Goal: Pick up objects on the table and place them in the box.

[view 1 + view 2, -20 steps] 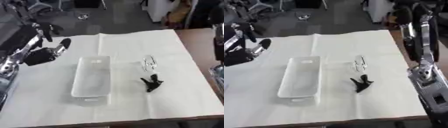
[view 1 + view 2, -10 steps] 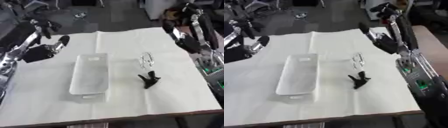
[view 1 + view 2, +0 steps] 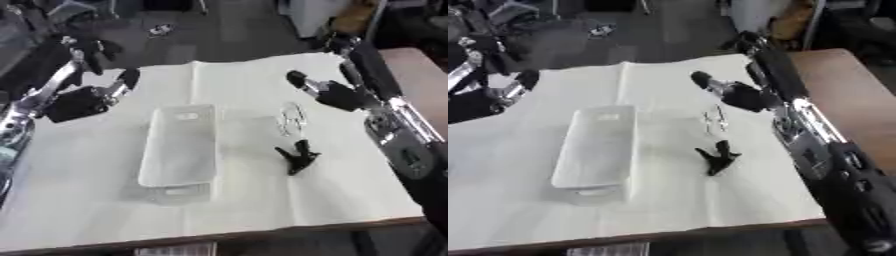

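- Two arms frame a table [image 3: 79, 200] covered by a white cloth, whose near edge runs along the bottom of both views; a brown bare strip of tabletop shows past the cloth at the far right.
- Right arm comes in from the lower right and reaches up across the cloth's right side; its lower part is cut off by the frame edge.
- Left arm enters from the left edge and is largely cut off in the right eye view.
- Clear plastic box [image 3: 179, 145] lies lengthwise in the middle of the cloth, pale and hard to separate from it; I cannot make out anything inside.
- Right hand [image 3: 732, 95] hangs above the cloth, just beyond and to the right of the clear object; whether its fingers are spread or curled I cannot tell, since they blur into one dark mass.
- Left hand [image 3: 83, 100] hovers over the cloth's left part, well apart from the box, with fingers half curled and holding nothing.
- Black clip-like object [image 3: 297, 156] rests on the cloth right of the box, nearer than the right hand and apart from it.
- Small clear object [image 3: 290, 119] lies just beyond the black one, its shape too faint to name.
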